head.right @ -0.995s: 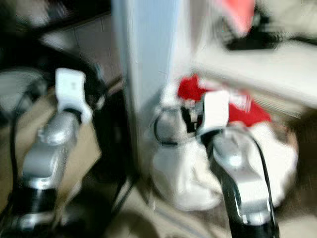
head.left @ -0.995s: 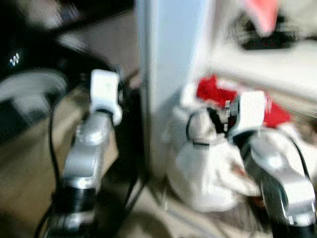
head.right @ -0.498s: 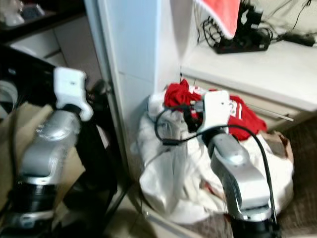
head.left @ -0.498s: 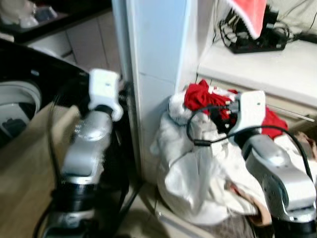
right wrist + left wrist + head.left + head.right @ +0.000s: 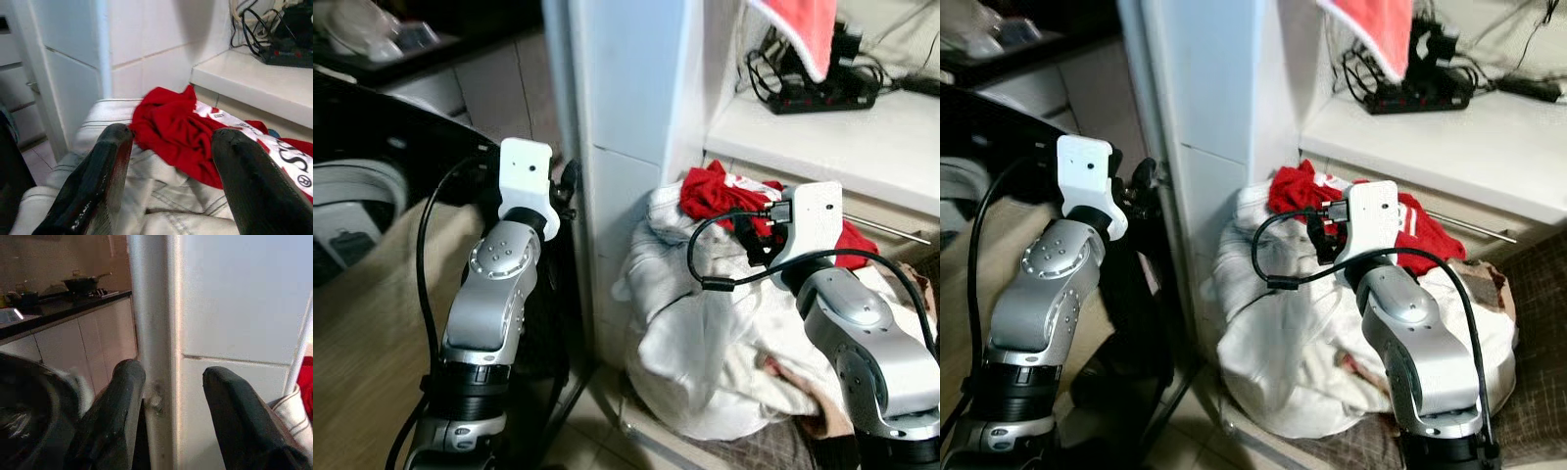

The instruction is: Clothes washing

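Observation:
A heap of laundry (image 5: 705,333) sits on a brown seat against a white tiled pillar (image 5: 626,117): pale clothes with a red garment (image 5: 181,134) on top. My right gripper (image 5: 171,171) is open just above the heap, its fingers (image 5: 102,181) either side of the red garment's edge, nothing held. The red garment (image 5: 715,191) lies just beyond my right wrist (image 5: 808,220). My left gripper (image 5: 171,401) is open in the air, pointing at the pillar's corner, with the dark washing machine (image 5: 362,186) to its left.
A white counter (image 5: 842,137) to the right carries a black power strip with cables (image 5: 822,88), and a red cloth (image 5: 803,29) hangs above it. A dark kitchen worktop with a pan (image 5: 83,284) lies at the back left. Brown seat (image 5: 1538,294) at right.
The camera has steadied and shifted slightly; the blur is gone. Both arms hold much the same pose, the right one still over the laundry heap.

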Motion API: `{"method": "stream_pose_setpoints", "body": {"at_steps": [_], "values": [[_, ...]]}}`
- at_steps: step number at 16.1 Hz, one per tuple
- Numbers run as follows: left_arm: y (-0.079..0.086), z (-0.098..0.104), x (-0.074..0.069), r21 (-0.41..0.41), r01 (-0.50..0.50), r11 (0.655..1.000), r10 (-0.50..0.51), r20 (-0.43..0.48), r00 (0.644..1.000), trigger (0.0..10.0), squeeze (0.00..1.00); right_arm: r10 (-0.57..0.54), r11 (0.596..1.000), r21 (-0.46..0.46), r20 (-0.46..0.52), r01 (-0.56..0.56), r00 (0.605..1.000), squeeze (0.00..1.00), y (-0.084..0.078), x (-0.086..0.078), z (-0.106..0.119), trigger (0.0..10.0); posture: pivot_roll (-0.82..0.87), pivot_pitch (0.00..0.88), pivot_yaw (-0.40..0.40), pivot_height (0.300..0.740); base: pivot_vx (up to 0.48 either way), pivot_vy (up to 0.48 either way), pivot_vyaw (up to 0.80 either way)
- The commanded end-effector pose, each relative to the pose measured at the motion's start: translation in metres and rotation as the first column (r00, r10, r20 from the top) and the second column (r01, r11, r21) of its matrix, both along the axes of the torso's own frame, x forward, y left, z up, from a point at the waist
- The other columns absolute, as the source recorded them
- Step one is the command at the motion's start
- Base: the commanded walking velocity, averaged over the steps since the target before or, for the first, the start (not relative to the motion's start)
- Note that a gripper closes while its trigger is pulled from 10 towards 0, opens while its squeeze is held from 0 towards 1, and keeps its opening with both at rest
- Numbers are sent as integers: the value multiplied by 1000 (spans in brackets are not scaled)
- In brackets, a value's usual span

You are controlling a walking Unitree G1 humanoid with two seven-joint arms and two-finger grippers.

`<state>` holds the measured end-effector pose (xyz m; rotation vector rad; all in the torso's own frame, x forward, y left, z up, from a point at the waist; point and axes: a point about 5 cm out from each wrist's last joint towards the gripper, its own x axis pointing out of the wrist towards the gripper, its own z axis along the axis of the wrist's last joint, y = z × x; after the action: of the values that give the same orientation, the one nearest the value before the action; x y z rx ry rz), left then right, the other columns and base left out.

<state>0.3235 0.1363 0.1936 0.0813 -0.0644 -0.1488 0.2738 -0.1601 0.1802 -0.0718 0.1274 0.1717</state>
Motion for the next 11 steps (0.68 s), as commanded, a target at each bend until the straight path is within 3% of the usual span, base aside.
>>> {"method": "stream_pose_setpoints", "body": {"at_steps": [1, 5, 8, 11], "values": [[3, 0, -1, 7, -10, 1000, 10, 3, 1000, 10000, 0, 7, 1000, -14, 13, -6, 1000, 0, 1, -1, 3, 10000, -115, 0, 2, 740, 0, 319, 0], [1, 1, -1, 0, -4, 1000, 4, 6, 1000, 10000, 0, 5, 1000, -15, 33, -5, 999, 0, 1, -1, 5, 10000, -114, 0, 3, 740, 0, 275, 0], [-3, 5, -1, 65, 5, 998, -7, 34, 999, 10000, 0, -8, 1000, -6, 44, 8, 999, 0, -2, 0, 7, 10000, -116, 0, 2, 740, 0, 0, 0], [-6, 4, -1, 59, 4, 998, -6, 28, 1000, 10000, 0, -16, 1000, -10, 52, 16, 999, 0, -4, 1, 9, 10000, -116, 0, 2, 740, 0, -480, 0]]}}
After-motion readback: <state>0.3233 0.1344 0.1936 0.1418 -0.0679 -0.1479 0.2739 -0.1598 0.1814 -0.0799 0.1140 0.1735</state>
